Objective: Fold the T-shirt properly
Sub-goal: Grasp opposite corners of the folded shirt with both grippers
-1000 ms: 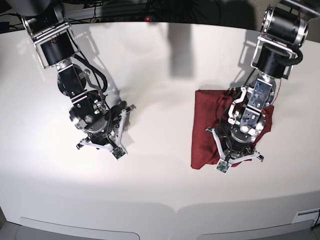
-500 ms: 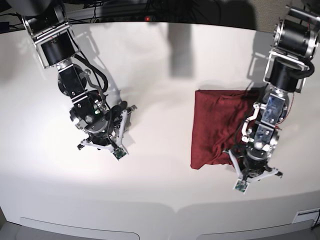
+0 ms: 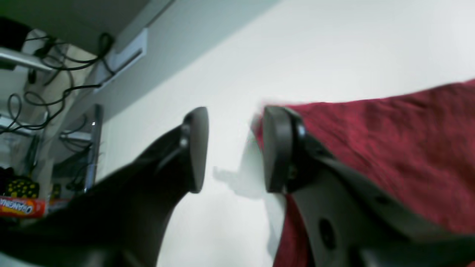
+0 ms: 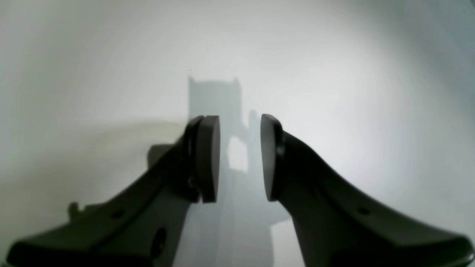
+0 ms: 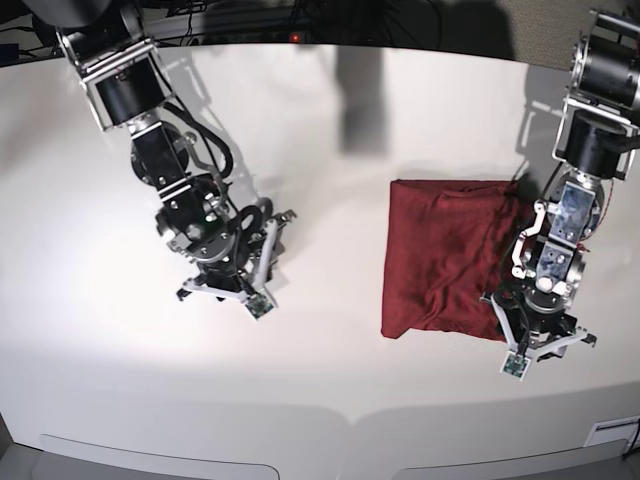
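The T-shirt (image 5: pixel 445 257) is plain dark red, with no print. The tabletop (image 5: pixel 320 120) is white. In the left wrist view's lower left, a small package (image 3: pixel 20 207) shows orange and red.

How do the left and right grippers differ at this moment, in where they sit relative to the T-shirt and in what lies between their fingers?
The left gripper sits at the near right corner of the folded T-shirt, one finger in front of the fabric edge; the right gripper is well apart from it, over bare table. The left wrist view shows maroon cloth beside the fingers; the right wrist view shows only white table. Both are open and hold nothing.
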Robot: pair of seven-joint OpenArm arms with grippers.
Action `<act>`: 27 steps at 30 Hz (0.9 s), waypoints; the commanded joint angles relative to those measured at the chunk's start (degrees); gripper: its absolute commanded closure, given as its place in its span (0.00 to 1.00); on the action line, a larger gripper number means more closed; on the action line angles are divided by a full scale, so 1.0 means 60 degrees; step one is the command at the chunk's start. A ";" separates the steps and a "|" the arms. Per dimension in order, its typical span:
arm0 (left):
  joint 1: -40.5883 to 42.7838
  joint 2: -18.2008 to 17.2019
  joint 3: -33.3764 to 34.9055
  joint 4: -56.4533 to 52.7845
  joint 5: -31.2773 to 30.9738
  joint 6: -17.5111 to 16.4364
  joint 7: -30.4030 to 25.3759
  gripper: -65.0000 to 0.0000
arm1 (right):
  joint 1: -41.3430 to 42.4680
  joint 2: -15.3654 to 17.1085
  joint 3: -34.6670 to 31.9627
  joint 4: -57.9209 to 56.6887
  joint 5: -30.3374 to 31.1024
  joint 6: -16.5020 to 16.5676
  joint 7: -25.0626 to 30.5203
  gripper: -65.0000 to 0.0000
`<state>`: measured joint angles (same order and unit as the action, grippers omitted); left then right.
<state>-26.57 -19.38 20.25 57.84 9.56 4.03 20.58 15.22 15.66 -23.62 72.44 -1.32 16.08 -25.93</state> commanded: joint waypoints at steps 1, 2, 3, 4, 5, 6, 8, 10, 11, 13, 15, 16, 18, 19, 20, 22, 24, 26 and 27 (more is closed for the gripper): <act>-0.0310 -0.0113 -0.0055 0.0168 0.0076 0.0120 0.0025 0.63 | 0.0240 -0.0062 0.0076 0.0168 -0.0004 -0.0073 0.0182 0.71; -0.0317 -0.0113 -0.0055 0.0168 0.0073 0.0124 0.0182 0.63 | 0.0240 -0.0171 0.0076 0.0168 -0.0004 -0.0073 0.0182 0.71; -0.0321 -0.0113 -0.0055 0.0168 0.0069 0.0138 0.0328 0.63 | 0.0259 -0.0280 0.0076 0.0168 -0.0004 -0.0073 0.0204 0.71; -0.0331 -0.0109 -0.0055 0.0168 0.0055 0.0178 0.0466 0.63 | 0.0299 -0.0397 0.0076 0.0168 0.0000 -0.0073 0.0273 0.71; -0.0339 -0.0109 -0.0055 0.0171 -0.0055 0.0233 0.0616 0.63 | 0.0361 -0.0532 0.0076 0.0168 0.0000 -0.0073 0.0361 0.71; -0.0342 -0.0113 -0.0055 0.0182 -0.0229 0.0361 0.0754 0.63 | 0.0452 -0.0685 0.0076 0.0164 0.0004 -0.0073 0.0488 0.71; -0.0339 -0.0109 -0.0055 0.0200 -0.0743 0.0656 0.0878 0.64 | 0.0725 -0.1009 0.0076 0.0131 0.0004 -0.0069 0.0616 0.71; -0.0346 -0.0109 -0.0058 0.0200 -0.1410 0.0849 0.1082 0.66 | 0.1144 -0.1362 0.0076 -0.0055 0.0044 -0.0069 0.0619 0.71; -0.0342 -0.0109 -0.0066 0.0200 -0.1650 0.0951 0.1213 0.67 | 0.1388 -0.1534 0.0076 -0.0244 0.0120 -0.0069 0.0616 0.71; -0.0331 -0.0113 -0.0073 0.0200 -0.1829 0.1140 0.1563 0.67 | 0.1912 -0.1869 0.0076 -0.0743 0.0477 -0.0066 0.0612 0.71; -0.0331 -0.0113 -0.0073 0.0233 -0.1858 0.1297 0.1934 0.67 | 0.2455 -0.2208 0.0076 -0.1406 0.0812 -0.0066 0.0616 0.71; -0.0310 -0.0113 -0.0073 0.0313 -0.1858 0.1388 0.2087 0.67 | 0.2739 -0.2379 0.0076 -0.1774 0.0929 -0.0062 0.0612 0.71; -0.0219 -0.0113 -0.0073 0.0670 -0.1854 0.1603 0.2291 0.67 | 0.3268 -0.2681 0.0076 -0.2554 0.1049 -0.0051 0.0612 0.71; -0.0135 -0.0113 -0.0073 0.0940 -0.1854 0.1767 0.2328 0.67 | 0.3519 -0.2820 0.0076 -0.2936 0.1049 -0.0036 0.0616 0.71; -0.0022 -0.0117 -0.0073 0.1239 -0.1851 0.1887 0.2397 0.67 | 0.3748 -0.2947 0.0076 -0.3308 0.1049 -0.0007 0.0619 0.71; 0.0277 -0.0109 -0.0084 0.1927 -0.1854 0.1909 0.2688 0.67 | 0.4131 -0.3180 0.0076 -0.3942 0.1049 0.0197 0.0681 0.71; 0.0721 -0.0109 -0.0091 0.2703 -0.1847 0.1905 0.3002 0.67 | 0.4404 -0.3395 0.0076 -0.4401 0.1075 0.0404 0.0758 0.71; 0.1319 -0.0087 -0.0138 0.3523 -0.1614 0.1942 0.3202 0.67 | 0.4528 -0.3595 0.0076 -0.4710 0.1075 0.0466 0.0783 0.71; 0.1665 -0.0058 -0.0168 0.3963 -0.1421 0.2014 0.3384 0.67 | 0.4528 -0.3690 0.0076 -0.4812 0.1078 0.0470 0.0783 0.71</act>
<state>-15.11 -19.29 19.68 80.77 0.27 15.31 41.95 40.32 -6.02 -23.29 42.72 4.75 18.70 -22.52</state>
